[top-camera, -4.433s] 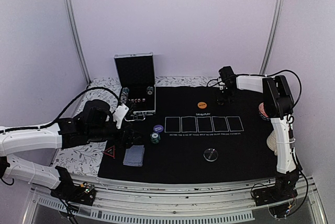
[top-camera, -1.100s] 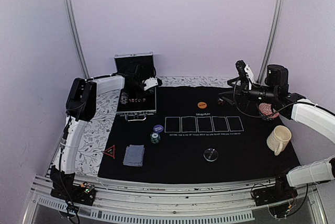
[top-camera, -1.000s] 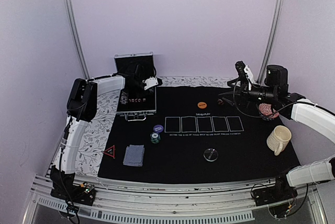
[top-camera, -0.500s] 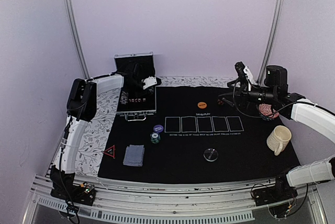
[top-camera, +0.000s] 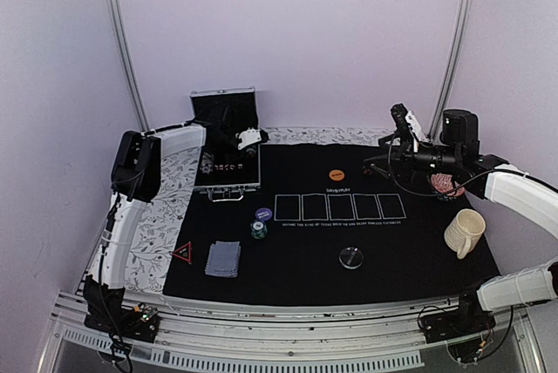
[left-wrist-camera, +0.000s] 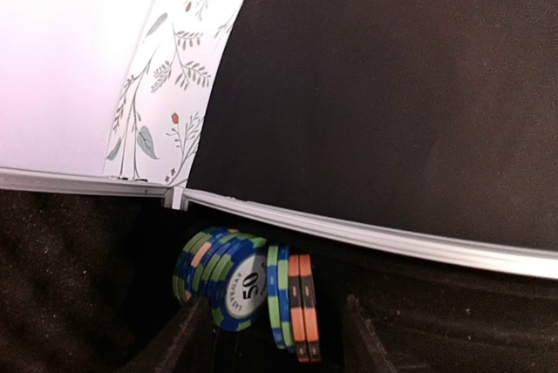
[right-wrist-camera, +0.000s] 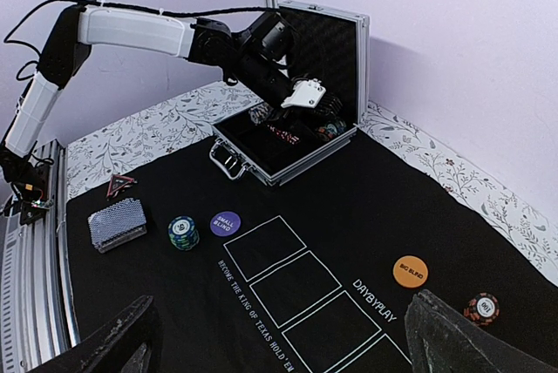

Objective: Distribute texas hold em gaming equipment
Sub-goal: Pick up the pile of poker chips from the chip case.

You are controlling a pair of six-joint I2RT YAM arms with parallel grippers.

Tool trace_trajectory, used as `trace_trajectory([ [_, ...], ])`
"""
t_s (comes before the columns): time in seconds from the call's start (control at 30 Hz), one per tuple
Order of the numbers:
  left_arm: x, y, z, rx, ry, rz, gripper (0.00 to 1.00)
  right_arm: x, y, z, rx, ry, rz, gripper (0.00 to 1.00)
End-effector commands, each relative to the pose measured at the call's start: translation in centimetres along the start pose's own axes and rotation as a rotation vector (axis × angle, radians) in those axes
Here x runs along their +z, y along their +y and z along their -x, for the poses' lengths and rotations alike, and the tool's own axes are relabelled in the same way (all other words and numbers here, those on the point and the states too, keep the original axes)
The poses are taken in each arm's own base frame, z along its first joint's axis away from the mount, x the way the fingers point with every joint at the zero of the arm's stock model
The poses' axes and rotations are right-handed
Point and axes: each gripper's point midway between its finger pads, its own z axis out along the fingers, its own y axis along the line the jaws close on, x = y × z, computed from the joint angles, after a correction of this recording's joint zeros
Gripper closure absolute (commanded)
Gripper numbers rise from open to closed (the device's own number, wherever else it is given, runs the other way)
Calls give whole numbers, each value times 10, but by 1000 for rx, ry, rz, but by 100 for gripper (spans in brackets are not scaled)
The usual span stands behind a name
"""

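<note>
My left gripper [top-camera: 237,139] reaches into the open metal case [top-camera: 225,183] at the back left. Between its open fingers [left-wrist-camera: 179,342] a row of blue-green and orange poker chips [left-wrist-camera: 235,281] stands on edge in a slot, and a gap shows beside the orange ones. On the black mat [top-camera: 410,251] lie the card deck [top-camera: 223,259], a red triangle marker [top-camera: 182,254], a green-blue chip stack [top-camera: 258,230], a purple disc [top-camera: 263,213], an orange disc [top-camera: 337,175] and a clear disc [top-camera: 350,257]. My right gripper [right-wrist-camera: 292,351] hangs wide open above the mat's far right, holding nothing.
A cream mug [top-camera: 464,232] and a red-patterned object [top-camera: 445,184] sit at the mat's right side. A red-black chip [right-wrist-camera: 481,308] lies near the orange disc. The case lid [top-camera: 224,111] stands upright behind the left gripper. Flowered cloth [top-camera: 153,242] borders the mat.
The left arm has swung from the mat's left side into the case, where its jaws narrowed and widened again. The right arm has shifted too, and has held still over the last second.
</note>
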Motion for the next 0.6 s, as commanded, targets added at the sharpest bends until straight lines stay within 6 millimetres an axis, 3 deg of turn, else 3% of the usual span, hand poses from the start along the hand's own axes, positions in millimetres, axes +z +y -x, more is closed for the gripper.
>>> trace_trajectory([
  [0.0,29,-44,-23,-42,85,-86,46,0,3,10,-17,-15,21,1],
  [0.13,33,-35,-22,-59,92,-46,45,1,2,8,-11,-12,19,1],
  [0.23,36,-45,-23,-53,86,-81,52,1,4,5,0,-1,22,1],
  [0.3,37,-52,-25,-42,92,-100,60,0,3,6,-4,-1,15,1],
  [0.47,22,-66,-17,-40,68,-181,100,-2,4,9,1,-8,16,1],
  [0.57,3,-56,-2,-51,43,-172,100,-3,4,9,6,-7,10,1],
])
